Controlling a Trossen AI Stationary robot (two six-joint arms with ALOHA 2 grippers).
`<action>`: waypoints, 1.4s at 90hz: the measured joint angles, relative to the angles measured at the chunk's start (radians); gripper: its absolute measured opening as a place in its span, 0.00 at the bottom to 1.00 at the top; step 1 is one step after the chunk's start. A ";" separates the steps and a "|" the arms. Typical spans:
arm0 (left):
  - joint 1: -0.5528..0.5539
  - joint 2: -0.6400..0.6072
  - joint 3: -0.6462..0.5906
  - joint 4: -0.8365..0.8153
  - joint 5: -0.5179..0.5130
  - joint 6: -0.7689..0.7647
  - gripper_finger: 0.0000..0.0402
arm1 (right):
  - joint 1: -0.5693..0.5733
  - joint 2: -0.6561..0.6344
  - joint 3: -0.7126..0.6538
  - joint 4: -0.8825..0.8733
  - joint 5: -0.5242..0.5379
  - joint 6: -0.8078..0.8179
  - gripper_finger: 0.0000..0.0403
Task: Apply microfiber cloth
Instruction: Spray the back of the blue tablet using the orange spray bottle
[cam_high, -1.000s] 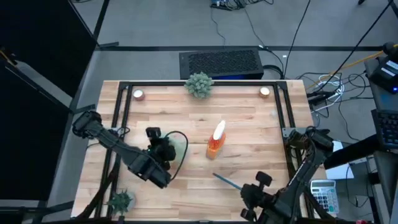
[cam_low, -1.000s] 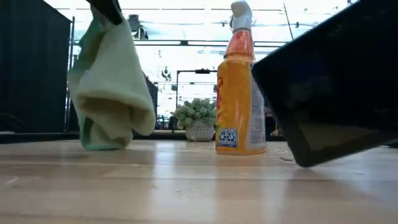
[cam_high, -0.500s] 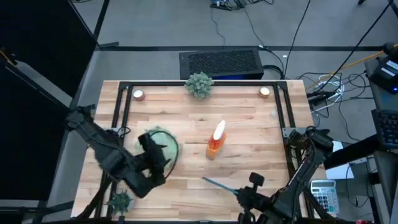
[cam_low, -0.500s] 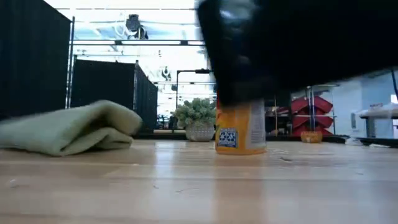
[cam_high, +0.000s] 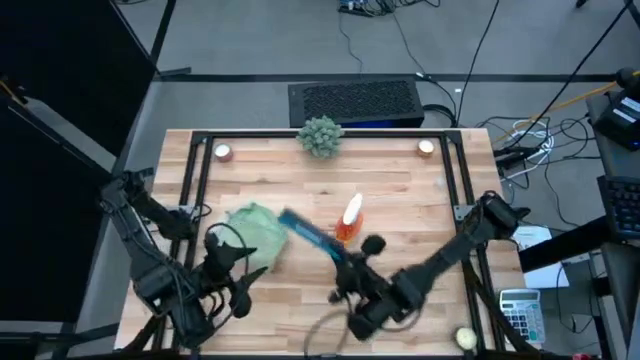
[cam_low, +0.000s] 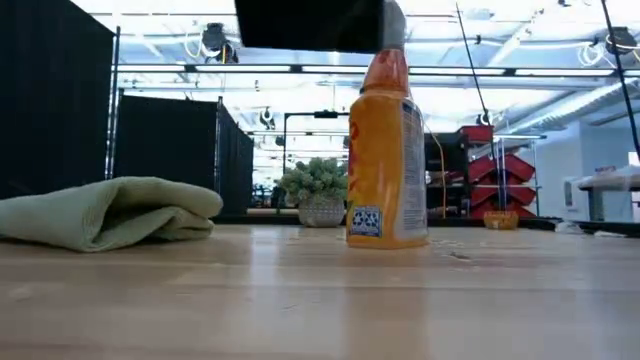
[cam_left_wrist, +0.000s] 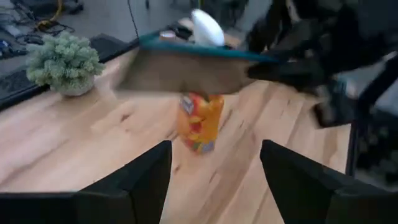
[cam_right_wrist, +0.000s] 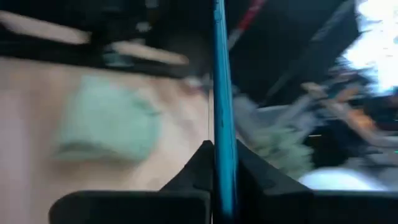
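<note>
Reaching across the table, right gripper (cam_high: 342, 262) clamping teal-edged phone (cam_high: 308, 234) above table; left gripper (cam_high: 228, 272) spread, empty.

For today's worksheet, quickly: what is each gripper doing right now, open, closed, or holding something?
Left gripper: open, empty, pulled back from the microfiber cloth lying on the table.
Right gripper: shut on the phone, held above the table.

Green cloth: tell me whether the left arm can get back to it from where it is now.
Probably yes. The cloth lies folded on the table just ahead of the open left gripper, with nothing between; the phone held by the right gripper hovers beside it.
</note>
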 joint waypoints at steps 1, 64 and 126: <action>-0.003 0.000 -0.007 -0.003 -0.023 -0.026 0.57 | -0.008 0.000 0.000 0.008 0.007 -0.014 0.02; 0.325 -0.013 -0.097 0.047 -0.220 -0.476 0.57 | -0.166 0.006 0.000 0.131 0.104 -0.619 0.02; 0.482 -0.008 -0.097 0.319 -0.115 -0.207 0.57 | -0.128 0.064 0.000 0.312 0.167 -0.816 0.02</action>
